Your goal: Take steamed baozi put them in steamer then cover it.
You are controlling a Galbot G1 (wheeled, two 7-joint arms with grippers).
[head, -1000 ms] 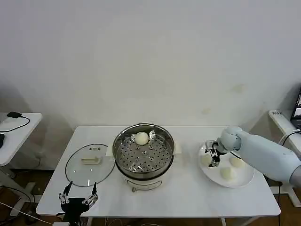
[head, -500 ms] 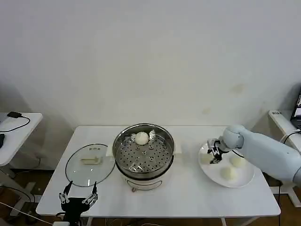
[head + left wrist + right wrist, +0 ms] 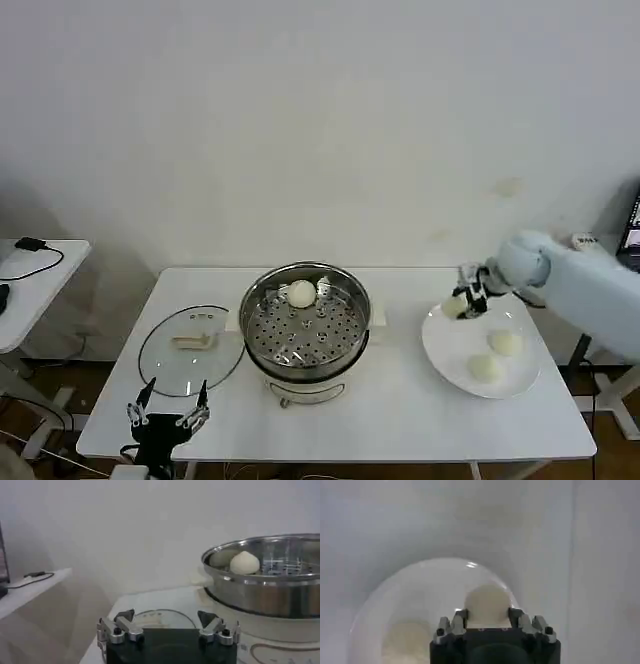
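My right gripper (image 3: 465,303) is shut on a cream-white baozi (image 3: 454,306), held a little above the far left rim of the white plate (image 3: 452,354). The right wrist view shows that baozi (image 3: 488,605) squeezed between the two fingers. Two more baozi (image 3: 505,343) (image 3: 485,368) lie on the plate. The steel steamer (image 3: 305,322) stands mid-table with one baozi (image 3: 301,293) on its perforated tray at the back. The glass cover (image 3: 190,348) lies flat to the steamer's left. My left gripper (image 3: 167,420) hangs open near the table's front left edge.
A small white side table (image 3: 30,290) with a black cable stands at far left. Another white surface (image 3: 598,260) sits at the right edge. Bare tabletop lies between the steamer and the plate.
My right gripper closed on a baozi at the plate's left side and lifted it up and back to the right. The left arm has stayed put.
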